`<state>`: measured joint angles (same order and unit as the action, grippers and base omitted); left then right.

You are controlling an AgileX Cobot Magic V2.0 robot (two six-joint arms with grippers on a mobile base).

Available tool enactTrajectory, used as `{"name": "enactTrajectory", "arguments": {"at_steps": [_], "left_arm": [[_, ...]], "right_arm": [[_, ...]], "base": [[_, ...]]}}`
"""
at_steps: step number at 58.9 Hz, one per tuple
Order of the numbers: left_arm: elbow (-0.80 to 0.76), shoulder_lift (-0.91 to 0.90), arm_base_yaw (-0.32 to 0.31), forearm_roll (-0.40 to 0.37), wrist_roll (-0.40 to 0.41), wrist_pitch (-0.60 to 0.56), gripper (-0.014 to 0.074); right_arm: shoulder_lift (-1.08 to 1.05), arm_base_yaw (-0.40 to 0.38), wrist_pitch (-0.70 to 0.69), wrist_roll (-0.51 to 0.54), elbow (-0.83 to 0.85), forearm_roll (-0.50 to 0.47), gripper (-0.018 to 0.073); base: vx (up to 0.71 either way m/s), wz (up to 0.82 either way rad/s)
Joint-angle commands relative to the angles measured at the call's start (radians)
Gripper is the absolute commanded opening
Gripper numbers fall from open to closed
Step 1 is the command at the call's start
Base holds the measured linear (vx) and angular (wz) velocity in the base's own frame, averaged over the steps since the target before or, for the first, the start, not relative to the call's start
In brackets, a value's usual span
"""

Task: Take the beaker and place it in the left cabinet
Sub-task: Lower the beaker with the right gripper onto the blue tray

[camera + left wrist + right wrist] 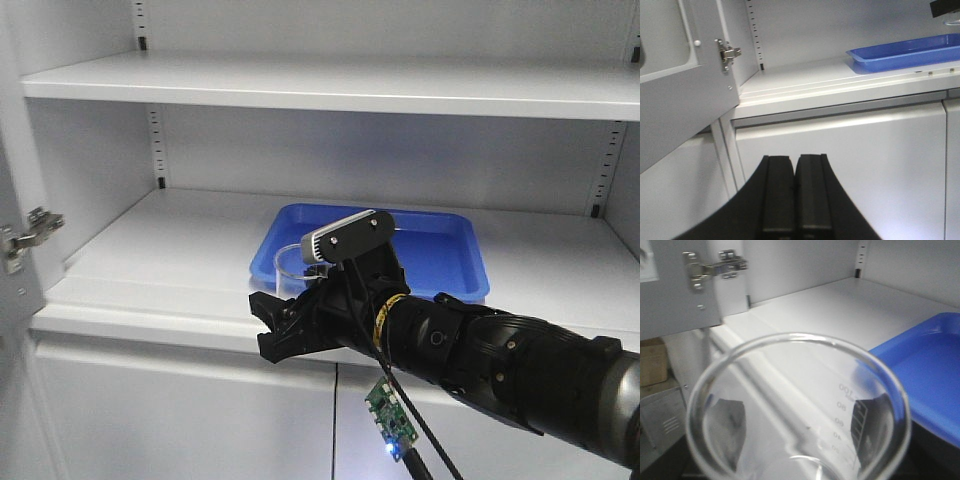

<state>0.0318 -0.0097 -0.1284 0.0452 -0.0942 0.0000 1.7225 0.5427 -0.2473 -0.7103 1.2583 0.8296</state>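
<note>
You have the right gripper (288, 322) clamped on the mouth-up beaker (874, 412), just beside the blue tray (440, 255) at its near-left corner, with the left cabinet (150, 245) shelf beyond.

Black jointed arm (500, 360) — grey-faced wrist camera (345, 235), small green circuit board (392, 422)

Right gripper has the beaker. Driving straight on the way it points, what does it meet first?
Likely the bare shelf of the left cabinet, left of the blue tray, which sits aside. Clearance of the beaker over the shelf lip is unclear.
</note>
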Motion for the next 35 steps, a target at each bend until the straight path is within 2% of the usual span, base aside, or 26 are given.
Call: {"name": "enactTrajectory", "arguments": {"at_steps": [1, 35], "left_arm": [[0.016, -0.019, -0.001, -0.003, 0.003, -0.075, 0.0001], [0.016, -0.019, -0.001, -0.003, 0.003, -0.075, 0.0001]], "right_arm": [[-0.049, -0.003, -0.059, 0.002, 0.03, -0.013, -0.0001], [-0.049, -0.003, -0.059, 0.002, 0.03, -0.013, -0.0001]], "base": [[0.28, -0.19], [0.23, -0.18]]}}
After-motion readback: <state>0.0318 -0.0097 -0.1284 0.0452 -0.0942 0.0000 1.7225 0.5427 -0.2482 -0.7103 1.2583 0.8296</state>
